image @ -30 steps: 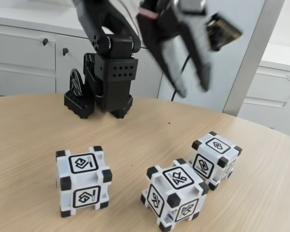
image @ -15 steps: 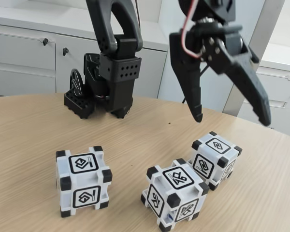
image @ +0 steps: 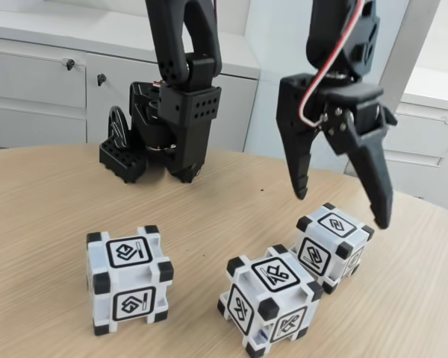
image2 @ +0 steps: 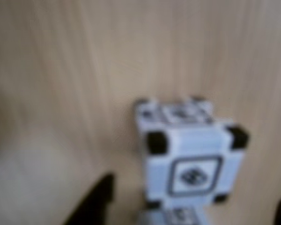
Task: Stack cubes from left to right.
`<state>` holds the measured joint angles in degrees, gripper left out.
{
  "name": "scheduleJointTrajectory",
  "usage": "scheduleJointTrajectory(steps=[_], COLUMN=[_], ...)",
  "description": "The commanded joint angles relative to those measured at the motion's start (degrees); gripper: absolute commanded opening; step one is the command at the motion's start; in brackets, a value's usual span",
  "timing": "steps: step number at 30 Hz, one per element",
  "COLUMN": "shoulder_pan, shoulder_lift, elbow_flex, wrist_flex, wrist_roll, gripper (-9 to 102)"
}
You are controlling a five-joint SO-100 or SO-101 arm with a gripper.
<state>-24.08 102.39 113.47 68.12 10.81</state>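
pale cabinets [image: 37, 82] with small dark locks fill the background at the upper left of the fixed view, and in front of them a light wooden desk [image: 45, 201] spreads across the lower frame. at the top centre-left the black arm base [image: 160, 138] stands on the far part of the desk.

low on the left of the frame the left cube [image: 128, 279] sits upright on the desk, well apart from the other two. right of centre near the bottom edge the middle cube [image: 269, 308] rests with a corner turned toward the camera. just beside it, up and to the right, the right cube [image: 333, 245] stands so close that the two look like they touch, though the contact cannot be confirmed.

in the upper right the fingers [image: 342, 206] hang spread wide and released, gripping nothing, tips pointing down on either side of the right cube's top and just above it, not touching it.

the wrist view is blurred: a cube [image2: 189, 154] lies right of centre on the desk [image2: 61, 70], with another cube's edge [image2: 173, 216] just below it at the bottom margin, and one dark fingertip [image2: 96, 199] pokes in at the bottom left.
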Motion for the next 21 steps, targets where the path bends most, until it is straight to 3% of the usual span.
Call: scheduleJointTrajectory(steps=[1,16,21], shoulder_pan=[0.4,0.4,0.5], shoulder_lift=[-1.0,-2.6,-5.0], elbow_flex=[-2.8,-2.9,-3.8], wrist_flex=[-0.6,-0.8,-5.0], wrist_roll=[-1.6,-4.0,-3.4], gripper=[36,38,37])
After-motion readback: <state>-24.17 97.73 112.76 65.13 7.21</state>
